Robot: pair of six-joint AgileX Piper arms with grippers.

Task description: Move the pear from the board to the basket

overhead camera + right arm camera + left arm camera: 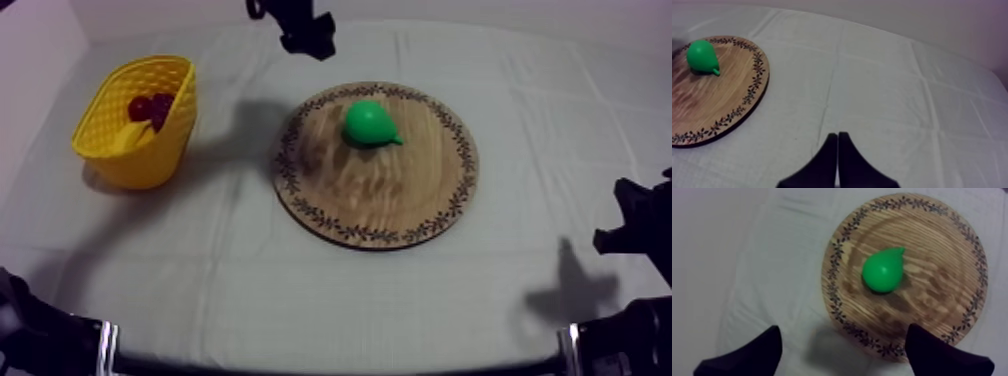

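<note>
**Pear on the board, left fingers spread above it**

The pear point(368, 123) lies on its side on the board point(380, 215), nearer the far rim. Our left gripper point(842, 338) hovers by that rim, fingers wide apart and empty. Our right gripper point(837, 135) sits well off the board, fingers pressed together. We judge the pear light, hard and slippery, so we would grip its round belly, not the neck.

No readable text or labels anywhere.
</note>
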